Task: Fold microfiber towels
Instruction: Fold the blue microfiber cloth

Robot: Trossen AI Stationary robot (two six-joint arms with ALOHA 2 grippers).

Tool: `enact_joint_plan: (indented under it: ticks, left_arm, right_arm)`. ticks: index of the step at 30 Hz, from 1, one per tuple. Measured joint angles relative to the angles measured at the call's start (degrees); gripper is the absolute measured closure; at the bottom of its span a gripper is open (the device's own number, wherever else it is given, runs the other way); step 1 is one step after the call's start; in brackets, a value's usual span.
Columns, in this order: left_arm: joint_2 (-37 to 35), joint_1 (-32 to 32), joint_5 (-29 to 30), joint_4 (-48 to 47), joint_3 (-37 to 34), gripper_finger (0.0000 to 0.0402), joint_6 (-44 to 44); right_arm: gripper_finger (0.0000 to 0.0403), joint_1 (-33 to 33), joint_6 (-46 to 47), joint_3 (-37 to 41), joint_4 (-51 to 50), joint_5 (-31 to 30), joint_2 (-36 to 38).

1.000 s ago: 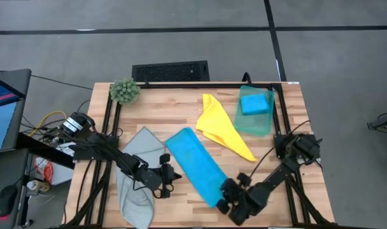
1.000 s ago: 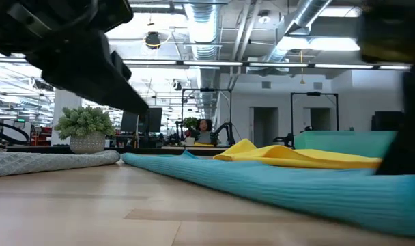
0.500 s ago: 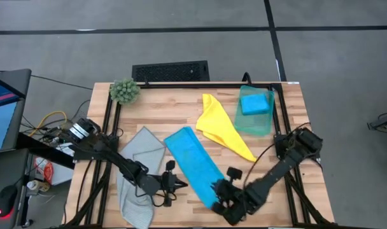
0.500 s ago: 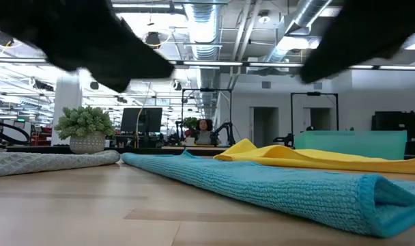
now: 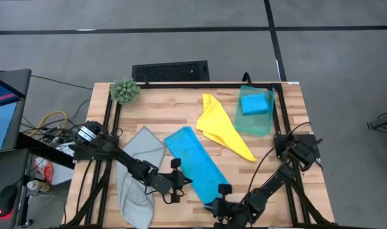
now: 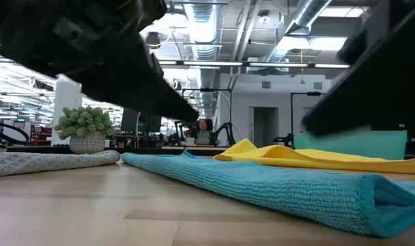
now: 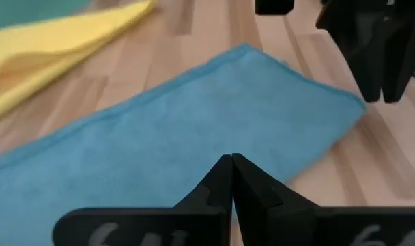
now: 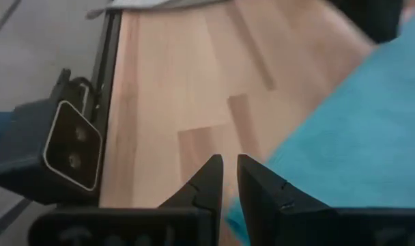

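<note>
Blue towel (image 5: 197,164): long folded strip, flat, mid-table. Left gripper (image 7: 232,165): at its left edge, fingers pressed together, empty. Right gripper (image 8: 228,172): over its near end, a narrow gap between the fingers, nothing between them. Grey towel (image 5: 137,173): crumpled, left. Yellow towel (image 5: 221,127): right.

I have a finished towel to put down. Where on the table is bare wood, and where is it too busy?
Bare wood lies between the plant and the yellow towel, beyond the grey towel. The near edge is crowded: both claws, left and right, flank the long blue towel. The far right corner holds the teal towel.
</note>
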State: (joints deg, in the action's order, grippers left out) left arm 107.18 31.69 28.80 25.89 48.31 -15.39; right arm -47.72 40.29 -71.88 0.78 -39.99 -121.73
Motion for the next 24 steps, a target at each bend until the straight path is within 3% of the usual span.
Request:
enact_joint_plan:
  ticks: [9, 15, 20, 24]
  left_arm:
    - [0.04, 2.15, -0.06, -2.59, -0.04, 0.0401, -3.04]
    - [0.04, 3.51, -0.35, 1.58, -0.04, 0.0402, -4.10]
    - [0.15, 4.49, -1.19, 9.43, -0.02, 0.0401, 2.76]
    - [0.84, 4.43, -1.14, 9.98, 1.23, 0.0396, 5.74]
  right_arm:
    - [0.0333, -0.21, 7.59, -0.15, 2.97, 1.89, -4.89]
    - [0.0333, -0.92, -3.06, 0.05, 5.18, 0.32, 0.63]
    - [0.0333, -2.45, -7.09, -0.07, -3.91, -4.66, 6.82]
    - [0.0333, -4.35, 1.29, -0.04, -14.38, -5.06, 8.56]
